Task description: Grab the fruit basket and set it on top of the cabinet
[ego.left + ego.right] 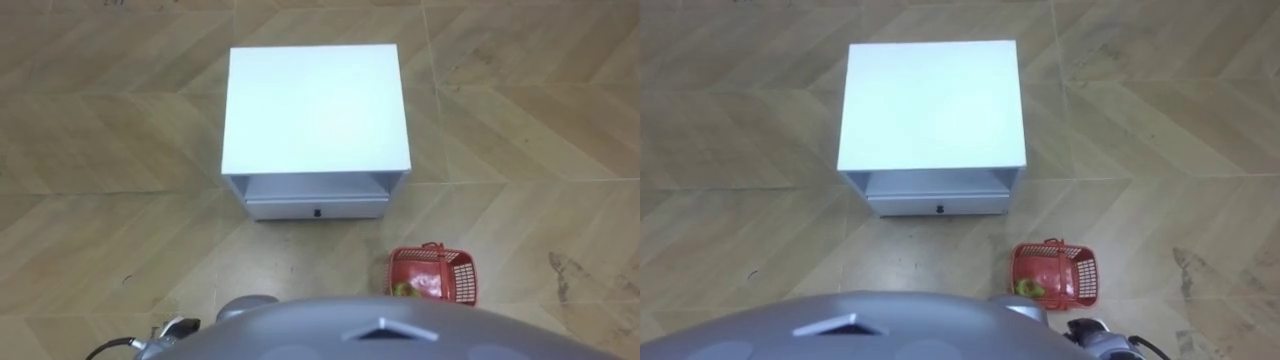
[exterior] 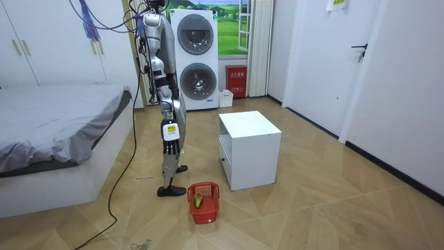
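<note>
1. The robot stood upright on the wooden floor (image 1: 100,120), facing a white cabinet (image 1: 315,105) a short way in front of it.
2. The fruit basket (image 1: 460,278), red with mesh walls, sat on the floor near the robot's feet and to its right. It was nearer than the cabinet's front and just right of the cabinet's right corner, apart from it.
3. No hand touched the fruit basket.
4. A greenish-yellow piece of fruit (image 1: 405,290) lay inside, at the basket's near left end.
5. In the room view the right hand (image 2: 171,146) hung at the robot's side, well above the basket. Its fingers pointed down, loosely straight and a little apart, and pinched nothing.
6. The cabinet had a flat bare top, an open shelf below it and a shut drawer (image 1: 316,209) at the bottom, which faced the robot.
7. In the room view a bed (image 2: 55,111) with a grey cover stood behind the robot, on the room view's left.
8. Against the far wall two white washing machines (image 2: 194,59) were stacked one on the other, with a small red box (image 2: 236,81) just beside them on the room view's right.
9. A white door (image 2: 322,62) was shut in the wall on the room view's right, well apart from the cabinet.
</note>
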You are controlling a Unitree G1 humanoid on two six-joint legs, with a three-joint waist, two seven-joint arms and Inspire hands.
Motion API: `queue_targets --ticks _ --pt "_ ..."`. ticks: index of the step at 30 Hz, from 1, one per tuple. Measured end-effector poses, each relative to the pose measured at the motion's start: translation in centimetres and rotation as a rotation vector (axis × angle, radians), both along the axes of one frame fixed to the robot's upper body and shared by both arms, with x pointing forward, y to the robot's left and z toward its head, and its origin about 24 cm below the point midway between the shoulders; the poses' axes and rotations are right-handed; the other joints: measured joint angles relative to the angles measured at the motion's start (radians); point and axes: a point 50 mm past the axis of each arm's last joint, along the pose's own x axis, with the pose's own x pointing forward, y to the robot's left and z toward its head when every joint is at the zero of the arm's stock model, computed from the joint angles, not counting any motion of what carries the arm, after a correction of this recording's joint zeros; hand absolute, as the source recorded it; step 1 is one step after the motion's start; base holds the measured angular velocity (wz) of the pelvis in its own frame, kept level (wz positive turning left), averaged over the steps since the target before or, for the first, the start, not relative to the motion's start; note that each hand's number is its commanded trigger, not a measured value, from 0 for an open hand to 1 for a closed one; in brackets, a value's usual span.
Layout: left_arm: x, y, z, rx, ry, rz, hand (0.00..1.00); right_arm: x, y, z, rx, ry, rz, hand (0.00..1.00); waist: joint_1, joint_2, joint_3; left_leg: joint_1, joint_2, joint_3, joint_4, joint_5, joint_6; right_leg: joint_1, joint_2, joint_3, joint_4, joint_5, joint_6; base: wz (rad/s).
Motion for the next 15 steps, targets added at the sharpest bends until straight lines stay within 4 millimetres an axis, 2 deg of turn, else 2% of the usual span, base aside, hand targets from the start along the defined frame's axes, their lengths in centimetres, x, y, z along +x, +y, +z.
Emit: queue_targets --ticks 5,9,11,13,14,15 --pt "0.0 0.0 0.0 -0.004 -0.003 0.000 0.00 0.1 0.0 0.0 -0.005 -0.006 -0.003 0.00 -0.002 0.001 0.0005 -0.005 -0.003 0.002 0.008 -0.005 0.007 -0.004 -0.006 0.001 0.003 -0.002 0.004 0.00" --pt "1.4 0.0 0.0 -0.005 -0.036 -0.010 0.00 0.7 -0.1 0.0 -0.021 -0.024 0.002 0.00 0.000 0.006 0.0008 -0.060 -0.003 0.014 0.066 -0.030 0.017 -0.059 -0.014 0.002 0.057 -0.012 0.009 -0.06" --pt "1.9 0.2 0.0 -0.006 -0.058 0.009 0.00 1.5 -0.4 0.1 -0.037 -0.053 -0.007 0.00 0.000 0.004 0.0039 -0.096 -0.005 0.029 0.106 -0.041 0.032 -0.100 -0.022 0.011 0.100 -0.014 0.012 -0.19" --pt "2.6 0.7 0.1 -0.004 -0.085 0.039 0.00 3.0 -0.8 0.3 -0.066 -0.108 -0.009 0.00 -0.002 0.010 0.0105 -0.170 -0.009 0.042 0.169 -0.060 0.065 -0.165 -0.031 0.047 0.170 -0.010 0.016 -0.26" --pt "2.8 0.9 0.2 -0.004 -0.093 0.048 0.00 3.2 -0.9 0.3 -0.072 -0.119 -0.009 0.00 -0.004 0.011 0.0082 -0.188 -0.013 0.042 0.180 -0.066 0.076 -0.185 -0.034 0.058 0.183 -0.009 0.018 -0.13" --pt "3.3 1.1 0.3 -0.004 -0.120 0.065 0.00 3.8 -1.2 0.5 -0.086 -0.148 -0.006 0.00 -0.004 0.015 0.0022 -0.227 -0.020 0.041 0.180 -0.070 0.082 -0.228 -0.032 0.065 0.189 -0.003 0.036 0.00"
